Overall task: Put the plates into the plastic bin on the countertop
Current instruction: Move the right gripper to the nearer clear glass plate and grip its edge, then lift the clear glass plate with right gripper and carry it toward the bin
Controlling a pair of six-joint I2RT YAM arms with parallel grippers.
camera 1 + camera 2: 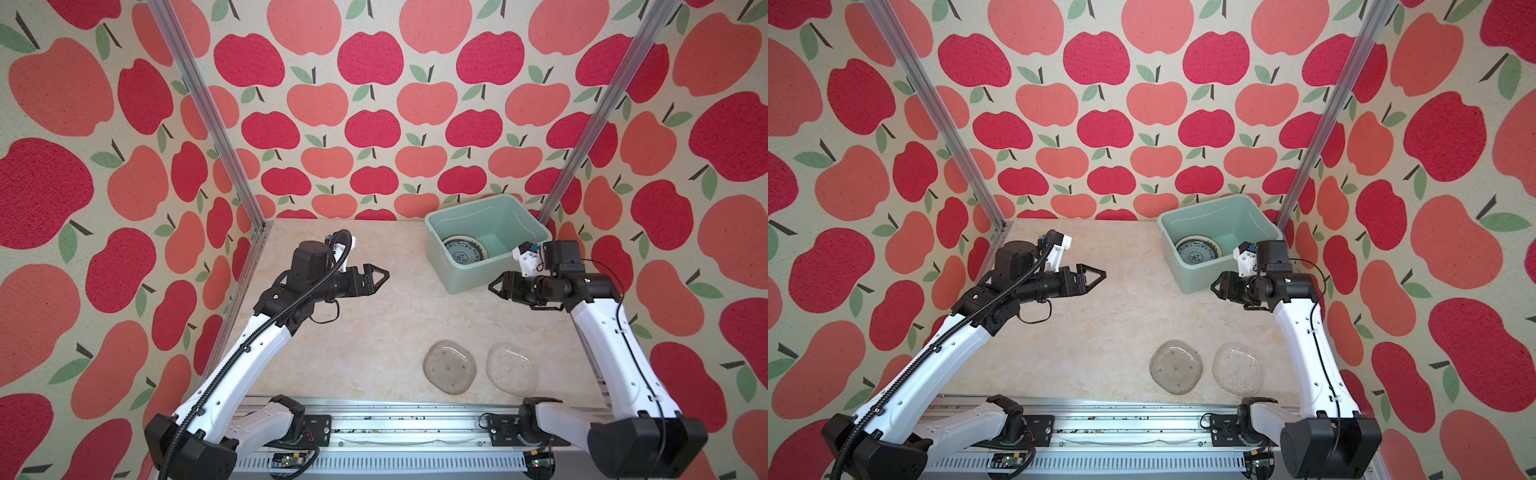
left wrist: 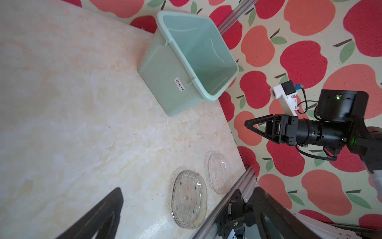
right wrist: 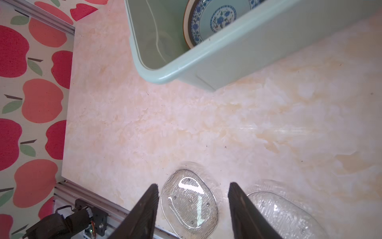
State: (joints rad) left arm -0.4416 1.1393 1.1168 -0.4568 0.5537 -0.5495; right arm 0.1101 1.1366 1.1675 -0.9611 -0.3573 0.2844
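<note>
Two clear glass plates lie side by side on the countertop [image 1: 353, 332] near its front edge: one [image 1: 450, 367] [image 1: 1176, 366] [image 2: 189, 198] [image 3: 189, 202] and one to its right [image 1: 512, 368] [image 1: 1238, 368] [image 2: 218, 172] [image 3: 283, 215]. The mint-green plastic bin [image 1: 461, 274] [image 1: 1200, 274] [image 2: 161, 82] [image 3: 248, 51] stands at the back right. A blue patterned plate [image 1: 463, 251] [image 1: 1196, 251] [image 3: 217, 18] tops a stack inside it. My left gripper [image 1: 382, 276] [image 1: 1100, 275] [image 2: 187, 189] hovers open over the middle left, holding nothing. My right gripper [image 1: 494, 287] [image 1: 1213, 286] [image 3: 193, 184] is open and empty beside the bin's near right corner.
An aluminium rail [image 1: 374, 409] runs along the front edge just in front of the glass plates. Slanted aluminium posts [image 1: 208, 108] [image 1: 602, 108] rise at the back corners. Apple-patterned walls [image 1: 374, 124] close in the back and both sides.
</note>
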